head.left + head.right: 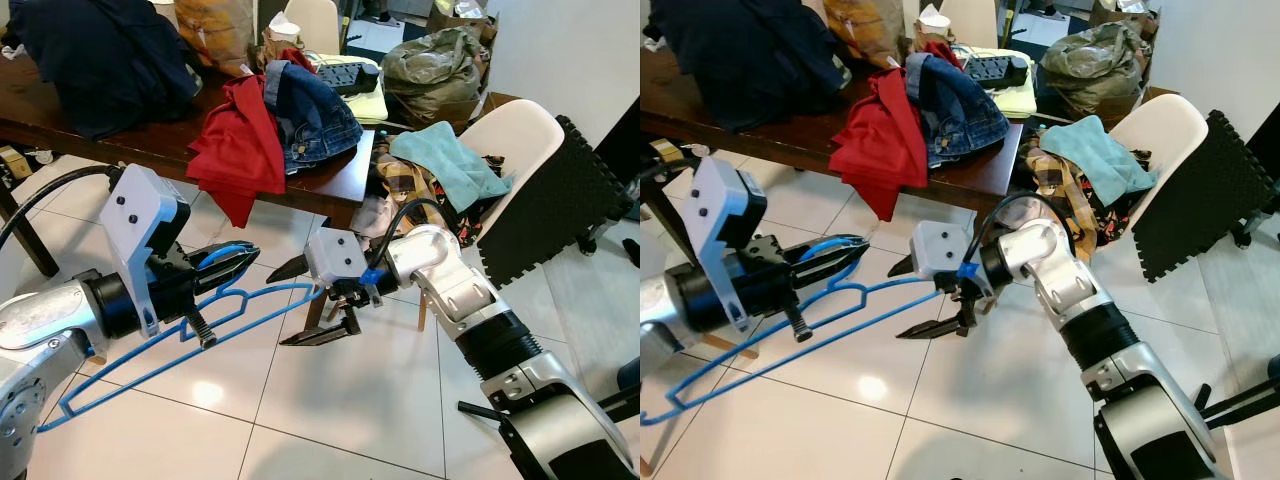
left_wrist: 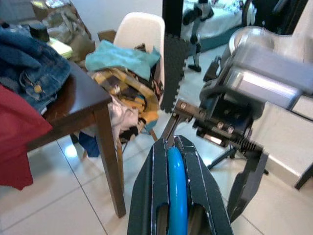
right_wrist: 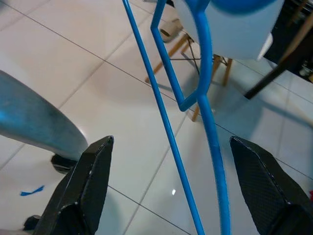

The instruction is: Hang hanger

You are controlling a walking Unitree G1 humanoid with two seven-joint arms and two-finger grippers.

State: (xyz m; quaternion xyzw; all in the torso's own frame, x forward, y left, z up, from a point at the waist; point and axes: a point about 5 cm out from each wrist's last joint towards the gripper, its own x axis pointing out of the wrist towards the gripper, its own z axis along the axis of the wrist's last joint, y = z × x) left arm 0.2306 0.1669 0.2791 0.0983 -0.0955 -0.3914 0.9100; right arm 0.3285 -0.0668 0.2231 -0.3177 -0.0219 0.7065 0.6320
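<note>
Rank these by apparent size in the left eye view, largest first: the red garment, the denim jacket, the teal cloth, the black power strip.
1. Red garment, hanging over the table edge.
2. Denim jacket and teal cloth: they look nearly alike, so I do not rank them.
3. Black power strip, clearly smallest, though it lies farther from the camera.

Count on inspection: one blue hanger [image 1: 150, 355]; two grippers, the left gripper [image 1: 228, 262] and the right gripper [image 1: 312, 300]. One dark wooden table [image 1: 335, 180], bearing at its near right corner one red garment [image 1: 235, 150] and one denim jacket [image 1: 310, 115] (touching, denim partly over red). One white chair [image 1: 520, 130], carrying one teal cloth [image 1: 450, 160]. One black foam mat [image 1: 550, 200].
</note>
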